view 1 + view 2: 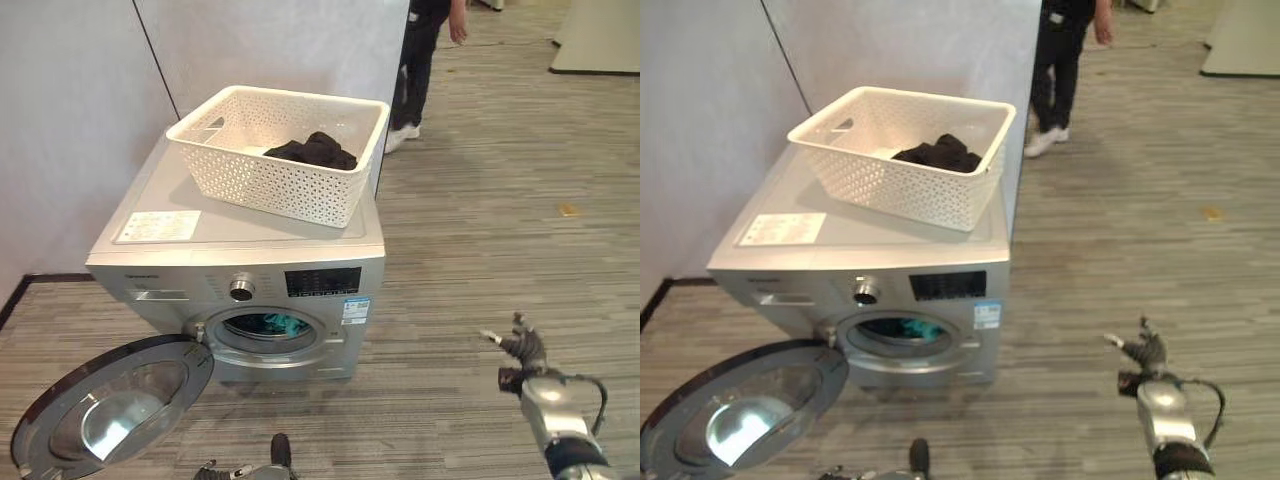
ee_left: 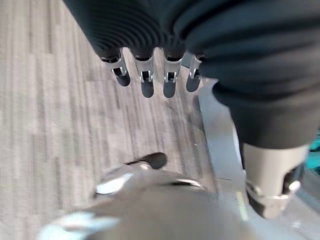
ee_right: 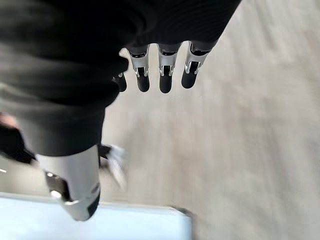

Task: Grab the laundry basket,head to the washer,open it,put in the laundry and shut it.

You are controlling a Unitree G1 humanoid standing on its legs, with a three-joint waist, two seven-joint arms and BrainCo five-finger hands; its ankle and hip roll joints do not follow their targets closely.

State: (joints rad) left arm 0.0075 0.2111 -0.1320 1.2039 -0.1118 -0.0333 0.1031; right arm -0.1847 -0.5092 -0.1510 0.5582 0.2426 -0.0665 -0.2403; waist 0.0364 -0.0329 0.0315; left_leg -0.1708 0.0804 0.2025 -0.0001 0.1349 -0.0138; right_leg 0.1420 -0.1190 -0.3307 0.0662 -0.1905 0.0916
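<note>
**Washer open, part of the load in, basket not yet emptied**

Farthest to the left, the washer's round door (image 1: 110,405) hangs swung wide open, low above the floor (image 1: 480,230). The left hand (image 2: 150,82) hangs near it, fingers straight and relaxed, holding nothing. Ahead of and above that hand is the washer (image 1: 235,265); a teal piece of laundry (image 1: 280,323) shows inside the drum opening, so loading looks begun. On top of the washer sits the white laundry basket (image 1: 275,185), with a dark garment (image 1: 315,150) lying in it, well ahead of both hands. By my reading, fetching the basket, reaching the washer and opening it are done; the dark garment has yet to go in, and the door has yet to be shut. To the right of the washer, the right hand (image 1: 520,345) is held low and apart from the machine, over bare floor, fingers loosely spread and empty. Far beyond it a person (image 1: 420,60) stands by the wall.
</note>
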